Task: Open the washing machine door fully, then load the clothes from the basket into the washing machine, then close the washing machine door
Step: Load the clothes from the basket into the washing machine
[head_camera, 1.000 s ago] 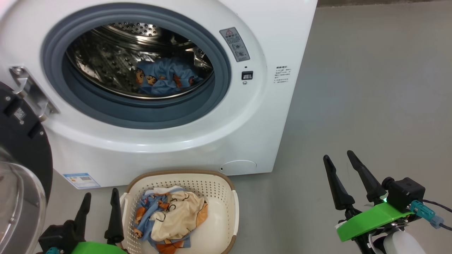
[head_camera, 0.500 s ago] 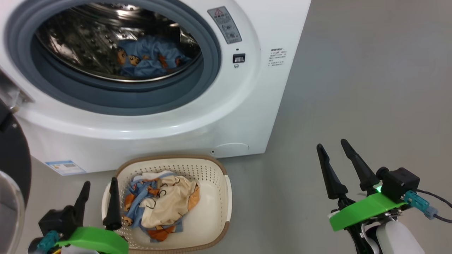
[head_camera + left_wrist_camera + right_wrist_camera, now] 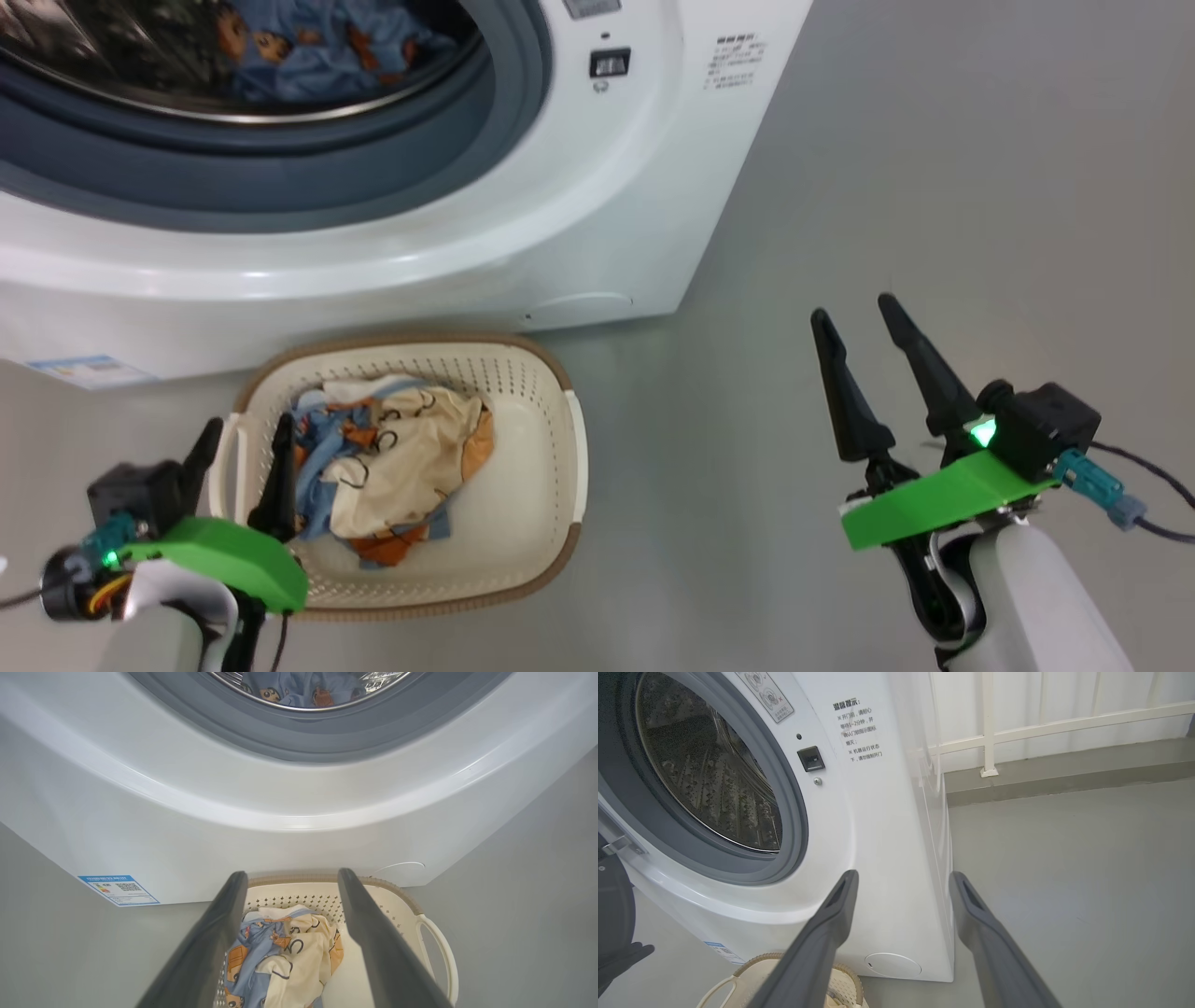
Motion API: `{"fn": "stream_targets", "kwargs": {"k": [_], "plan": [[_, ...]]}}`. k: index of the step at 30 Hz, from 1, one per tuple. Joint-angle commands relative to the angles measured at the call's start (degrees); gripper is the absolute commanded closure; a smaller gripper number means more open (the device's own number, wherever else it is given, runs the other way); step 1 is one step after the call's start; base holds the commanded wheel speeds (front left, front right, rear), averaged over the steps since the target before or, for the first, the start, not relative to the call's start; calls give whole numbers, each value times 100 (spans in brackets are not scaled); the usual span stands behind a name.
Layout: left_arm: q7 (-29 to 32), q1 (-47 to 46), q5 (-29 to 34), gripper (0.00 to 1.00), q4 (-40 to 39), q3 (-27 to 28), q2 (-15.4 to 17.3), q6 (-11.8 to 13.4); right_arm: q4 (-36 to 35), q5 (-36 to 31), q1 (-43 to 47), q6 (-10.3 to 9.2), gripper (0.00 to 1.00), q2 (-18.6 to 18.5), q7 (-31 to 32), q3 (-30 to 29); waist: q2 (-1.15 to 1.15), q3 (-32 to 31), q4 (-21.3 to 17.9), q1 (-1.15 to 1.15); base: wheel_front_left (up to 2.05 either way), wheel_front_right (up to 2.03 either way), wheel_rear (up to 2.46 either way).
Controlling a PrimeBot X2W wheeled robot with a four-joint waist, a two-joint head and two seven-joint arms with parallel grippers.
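A laundry area is indicated: a white washing machine is set on grey floor, a basket of clothes is placed at its 6 o'clock, and white railing is seen beyond at 1 o'clock.

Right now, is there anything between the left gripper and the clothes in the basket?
Nothing visible. The left gripper is open at the basket's left edge; the clothes lie uncovered inside, seen between its fingers in the left wrist view.

Chinese notice headed "温馨提示" on the washing machine front — blue QR-code label at its base
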Motion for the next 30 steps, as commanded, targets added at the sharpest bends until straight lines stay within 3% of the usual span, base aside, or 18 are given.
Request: {"fn": "stream_targets", "kwargs": {"k": [1, 16, 30], "plan": [[21, -211, -52, 0, -2, 130, 221, -7, -174, -16, -131, 9, 0, 42, -28, 130, 0, 439, -123, 0, 0, 0, 0], [88, -1711, -887, 0, 1776, -869, 788, -13, -490, 17, -796, 9, 0, 107, -28, 309, 0, 1819, -445, 0, 0, 0, 0], [513, -2748, -1579, 0, 3016, -2142, 1113, -14, -629, 159, -1108, 9, 0, 108, -28, 512, 0, 2607, -750, 0, 0, 0, 0]]}}
